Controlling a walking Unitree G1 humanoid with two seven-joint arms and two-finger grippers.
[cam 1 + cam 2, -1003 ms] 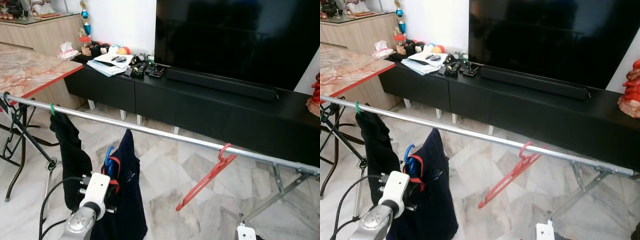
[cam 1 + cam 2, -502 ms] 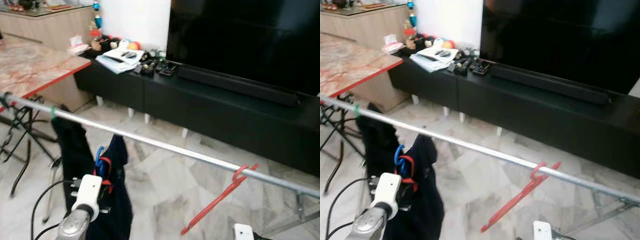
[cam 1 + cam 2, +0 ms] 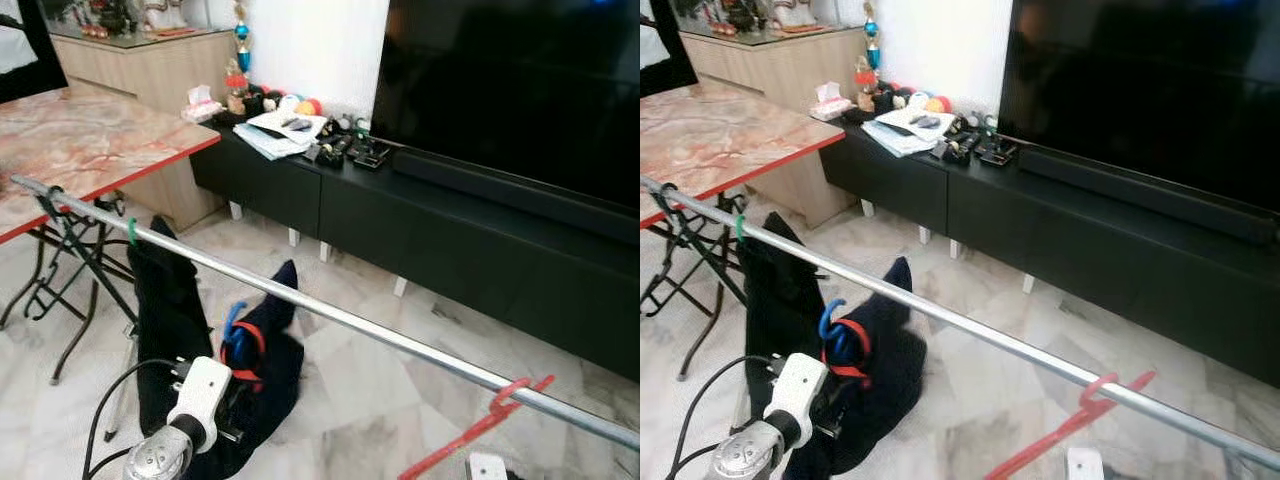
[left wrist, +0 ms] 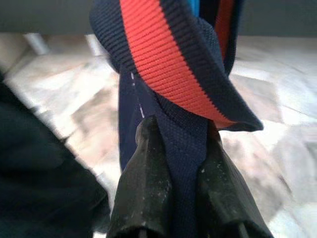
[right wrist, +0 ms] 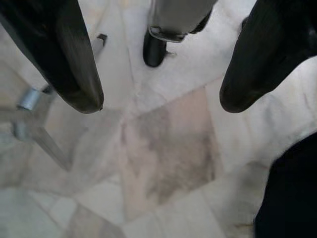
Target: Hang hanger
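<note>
The left end effector (image 4: pixel 176 163), clamped on the navy garment (image 3: pixel 265 365) carrying the blue hanger (image 3: pixel 232 325), is still below the rail (image 3: pixel 360 325), so hanging remains undone; the right end effector (image 5: pixel 161 101) gapes wide.

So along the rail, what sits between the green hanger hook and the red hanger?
In the left eye view, bare rail runs between the green hook and red hanger; the navy garment hangs below it.
</note>
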